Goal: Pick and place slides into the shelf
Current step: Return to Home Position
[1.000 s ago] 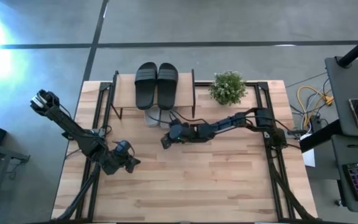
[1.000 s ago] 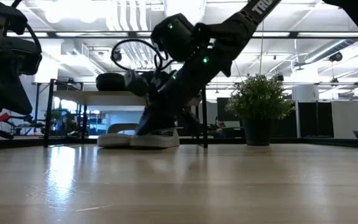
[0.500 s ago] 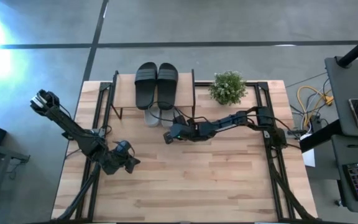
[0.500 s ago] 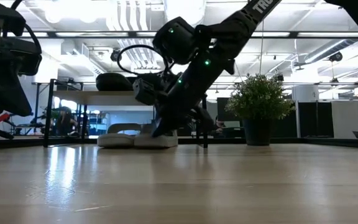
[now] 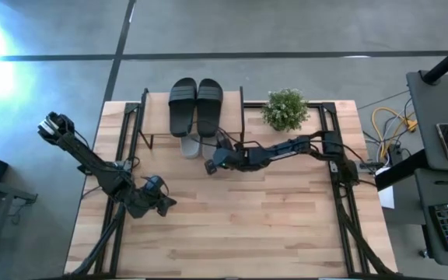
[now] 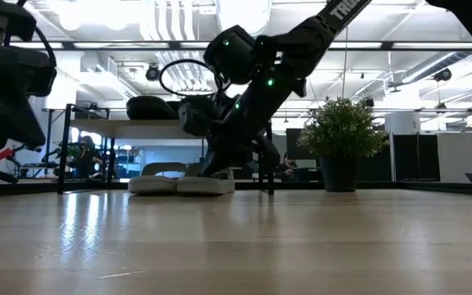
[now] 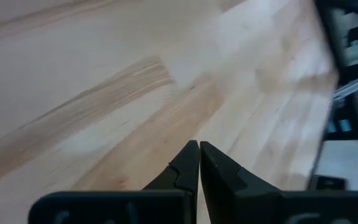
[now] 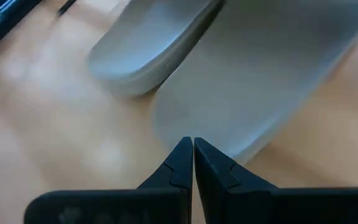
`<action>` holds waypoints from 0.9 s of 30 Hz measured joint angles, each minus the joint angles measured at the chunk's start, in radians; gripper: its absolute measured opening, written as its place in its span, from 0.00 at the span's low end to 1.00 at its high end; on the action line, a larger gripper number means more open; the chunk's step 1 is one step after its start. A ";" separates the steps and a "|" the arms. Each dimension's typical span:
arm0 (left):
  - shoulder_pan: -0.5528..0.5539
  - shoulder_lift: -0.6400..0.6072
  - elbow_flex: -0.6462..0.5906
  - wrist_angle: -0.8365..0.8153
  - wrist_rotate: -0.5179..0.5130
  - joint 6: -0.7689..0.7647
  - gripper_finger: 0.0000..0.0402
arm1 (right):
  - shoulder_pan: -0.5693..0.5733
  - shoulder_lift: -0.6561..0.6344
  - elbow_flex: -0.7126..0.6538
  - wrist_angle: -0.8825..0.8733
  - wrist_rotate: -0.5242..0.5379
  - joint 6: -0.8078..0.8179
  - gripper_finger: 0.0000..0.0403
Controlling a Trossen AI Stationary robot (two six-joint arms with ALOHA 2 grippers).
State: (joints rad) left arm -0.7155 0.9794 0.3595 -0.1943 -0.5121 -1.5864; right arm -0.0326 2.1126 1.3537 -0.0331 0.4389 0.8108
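The shelf (image 5: 155,117) stands at the table's far edge with the black slides (image 5: 195,105) side by side on its top board. The two light grey slides (image 5: 190,145) lie flat on the table under it, heels sticking out toward the near side (image 6: 183,182). My right gripper (image 5: 209,167) is shut and slants down at the heel of the right-hand grey slide (image 8: 260,81). The other grey slide (image 8: 148,43) lies beside it. My left gripper (image 5: 168,204) is shut over bare wood at the near left (image 7: 199,144). My right gripper has its shut fingertips (image 8: 180,152) at the heel end (image 8: 185,118) of the right-hand grey slide, slanting down from the table's near right side. Whether they touch it, I cannot tell. The slide lies flat on the table.
A potted plant (image 5: 285,109) stands right of the shelf at the far edge (image 6: 342,135). The shelf's black side frame (image 5: 242,117) rises close to my right arm. Bare wooden tabletop (image 5: 247,225) stretches across the near half.
My right gripper has moved a little toward the table's far edge, closer to the shelf and the grey slides' heels, and its wrist has turned somewhat. It has stayed shut.
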 joint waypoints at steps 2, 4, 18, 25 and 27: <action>0.000 0.000 0.000 0.036 -0.024 0.010 0.00 | 0.010 -0.019 0.000 -0.018 -0.056 0.013 0.02; 0.000 0.000 -0.001 0.103 -0.070 0.073 0.00 | 0.034 -0.054 0.000 -0.038 -0.084 0.015 0.02; 0.426 0.014 -0.029 0.746 0.178 0.816 0.00 | 0.048 -0.377 -0.082 -0.179 -0.496 -0.365 0.02; 0.725 -0.040 -0.031 0.804 0.585 0.916 0.00 | -0.021 -0.559 -0.230 -0.198 -0.502 -0.332 0.02; 0.788 -0.080 -0.031 0.774 0.659 0.923 0.00 | -0.033 -0.645 -0.280 -0.199 -0.441 -0.332 0.02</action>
State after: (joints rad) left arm 0.0722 0.8993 0.3286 0.5802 0.1474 -0.6637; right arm -0.0655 1.4675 1.0738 -0.2325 -0.0019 0.4793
